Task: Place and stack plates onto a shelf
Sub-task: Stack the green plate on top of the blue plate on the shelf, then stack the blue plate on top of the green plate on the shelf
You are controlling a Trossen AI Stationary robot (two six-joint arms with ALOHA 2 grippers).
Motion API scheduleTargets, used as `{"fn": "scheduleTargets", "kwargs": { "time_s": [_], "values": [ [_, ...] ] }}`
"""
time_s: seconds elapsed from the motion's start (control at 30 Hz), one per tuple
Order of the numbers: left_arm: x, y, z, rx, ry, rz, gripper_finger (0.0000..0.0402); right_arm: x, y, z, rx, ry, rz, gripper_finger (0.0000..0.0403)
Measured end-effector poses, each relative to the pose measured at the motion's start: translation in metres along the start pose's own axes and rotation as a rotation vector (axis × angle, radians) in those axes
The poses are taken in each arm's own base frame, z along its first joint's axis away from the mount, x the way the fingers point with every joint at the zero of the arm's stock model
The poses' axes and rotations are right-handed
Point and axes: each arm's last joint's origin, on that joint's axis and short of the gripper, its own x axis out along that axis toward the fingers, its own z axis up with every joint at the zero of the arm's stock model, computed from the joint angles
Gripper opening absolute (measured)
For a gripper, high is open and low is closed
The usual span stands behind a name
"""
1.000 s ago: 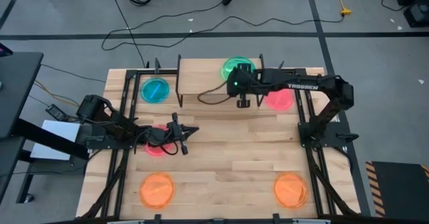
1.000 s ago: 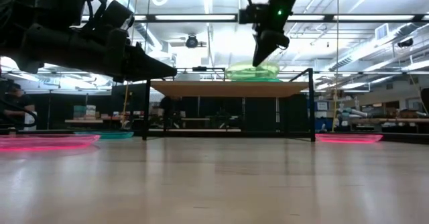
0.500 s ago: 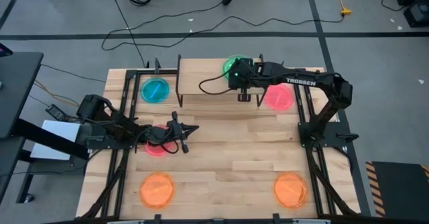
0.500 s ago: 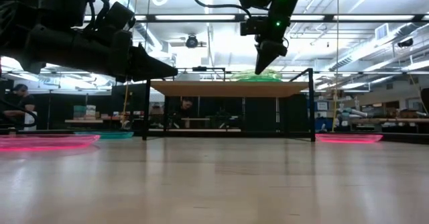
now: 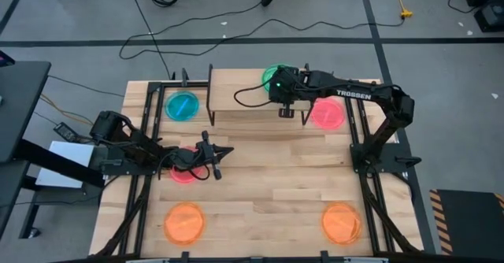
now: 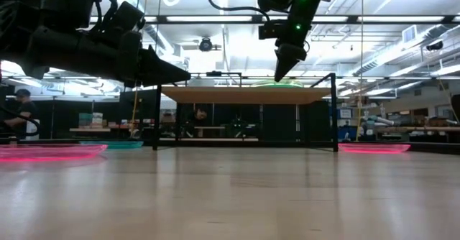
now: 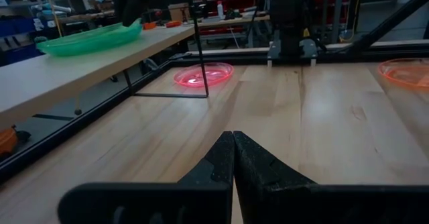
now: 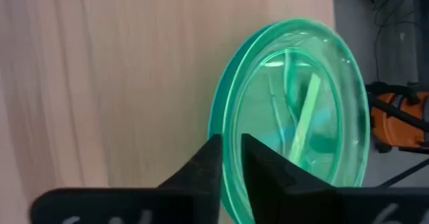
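Overhead, the right gripper [image 5: 285, 109] is hovering above the shelf [image 5: 236, 98], fingers nearly together and gripping nothing, the green plate [image 8: 295, 117] lying beneath its tips; the left gripper [image 5: 224, 154] is waiting clenched, empty.

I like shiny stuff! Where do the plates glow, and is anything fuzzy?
Low view: the flat pink-red translucent plastic plate glows, throwing a pink sheen on the butcher-block tabletop; ceiling lights glare white. Left wrist view: another pink-red plate glows at its middle; the left pincer looms dark. Right wrist view: the right pincer looks fuzzy against the bright round green translucent plate.
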Motion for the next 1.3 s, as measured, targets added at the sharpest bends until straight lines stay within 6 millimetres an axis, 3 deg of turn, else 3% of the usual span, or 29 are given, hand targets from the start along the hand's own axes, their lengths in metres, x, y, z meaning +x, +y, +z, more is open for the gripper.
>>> {"fn": "scheduleTargets", "kwargs": {
  "time_s": [0.17, 0.3, 0.4, 0.53, 0.6, 0.97, 1.13, 1.3],
  "values": [
    [0.000, 0.000, 0.000, 0.006, -0.001, 0.000, 0.0009, -0.003, 0.004, 0.008, -0.009, -0.045, -0.029, 0.0112],
    [0.000, 0.000, 0.001, 0.024, -0.002, 0.010, 0.0009, -0.018, 0.009, 0.015, -0.048, -0.085, -0.027, 0.0115],
    [0.000, 0.003, 0.005, 0.026, -0.018, 0.026, 0.0009, -0.035, 0.015, 0.018, -0.056, -0.143, -0.014, 0.0090],
    [-0.003, 0.005, 0.015, 0.056, -0.054, 0.035, 0.0009, -0.057, 0.024, 0.014, -0.023, -0.260, 0.074, 0.0028],
    [-0.005, 0.007, 0.020, 0.078, -0.055, 0.050, 0.0009, -0.061, 0.032, 0.007, -0.005, -0.326, 0.126, 0.0009],
    [-0.031, 0.041, 0.057, 0.129, 0.041, 0.140, 0.0009, -0.047, 0.109, -0.058, 0.163, -0.764, 0.208, 0.0008],
    [-0.050, 0.066, 0.088, 0.119, 0.187, 0.176, 0.0009, -0.041, 0.141, -0.084, 0.209, -0.892, 0.214, 0.0008],
    [-0.073, 0.091, 0.128, 0.035, 0.415, 0.137, 0.0009, -0.037, 0.157, -0.099, 0.223, -0.917, 0.198, 0.0008]
  ]
}}
